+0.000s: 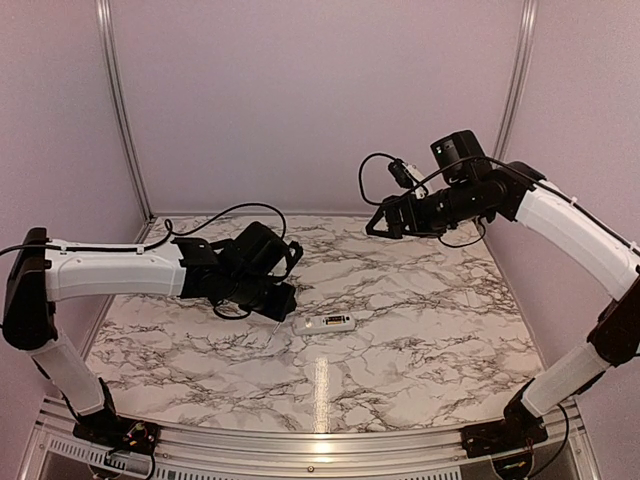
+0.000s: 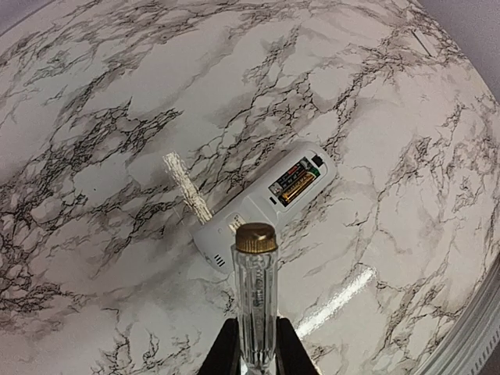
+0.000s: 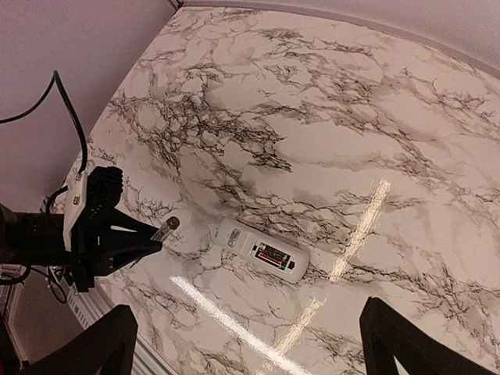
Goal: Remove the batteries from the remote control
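Observation:
The white remote control (image 1: 325, 323) lies flat mid-table with its back up. Its compartment stands uncovered, and the brownish-gold and dark batteries (image 2: 295, 184) sit inside it. My left gripper (image 2: 255, 336) is shut on a clear pen-like tool (image 2: 255, 289) with a gold cap. That cap hovers over the remote control's (image 2: 250, 215) near end, apart from the batteries. In the top view the left gripper (image 1: 285, 300) is just left of the remote. My right gripper (image 1: 378, 225) hangs high at the back right, open and holding nothing. It looks down on the remote control (image 3: 234, 237), the batteries (image 3: 272, 256) and the tool (image 3: 166, 226).
The marble-patterned table (image 1: 420, 330) is bounded by pale walls at the back and both sides. A metal rail (image 1: 320, 440) runs along the near edge. Loose black cables (image 1: 215, 220) hang from the left arm. Bright glare streaks lie on the table near the remote.

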Controlling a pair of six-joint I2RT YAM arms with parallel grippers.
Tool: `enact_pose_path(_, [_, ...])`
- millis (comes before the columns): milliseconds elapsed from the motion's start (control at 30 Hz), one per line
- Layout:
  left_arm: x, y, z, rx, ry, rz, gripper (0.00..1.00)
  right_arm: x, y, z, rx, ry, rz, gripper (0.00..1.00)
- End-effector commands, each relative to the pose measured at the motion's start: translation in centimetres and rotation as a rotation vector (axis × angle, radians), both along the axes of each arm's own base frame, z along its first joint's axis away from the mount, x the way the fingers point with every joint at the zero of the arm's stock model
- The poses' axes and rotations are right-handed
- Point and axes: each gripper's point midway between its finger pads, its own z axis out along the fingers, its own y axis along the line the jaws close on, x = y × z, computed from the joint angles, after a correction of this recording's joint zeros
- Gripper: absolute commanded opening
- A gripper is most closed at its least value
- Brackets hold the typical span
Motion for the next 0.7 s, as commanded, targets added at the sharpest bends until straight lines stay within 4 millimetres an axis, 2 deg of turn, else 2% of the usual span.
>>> enact_pose_path(0, [0.2,-1.8,5.0,-0.092,-0.141,-0.124,0.11,-0.1,-0.2,1.1,0.052,0.010,0.000,0.98])
enact_pose_path(200, [0.5,-2.6,8.3,-0.110,-0.244,-0.209,0.11,-0.6,1.1,0.2,0.087,0.091,0.055,0.98])
enact_pose_path(467, [1.4,-3.4,10.7,-0.100,-0.351,-0.262,0.10,-1.1,3.2,-0.5,0.195,0.248,0.075,0.97])
enact_pose_path(667, [1.8,-4.0,12.1,-0.117,-0.407,-0.279,0.10,-0.9,3.9,-0.8,0.248,0.340,0.024,0.96])
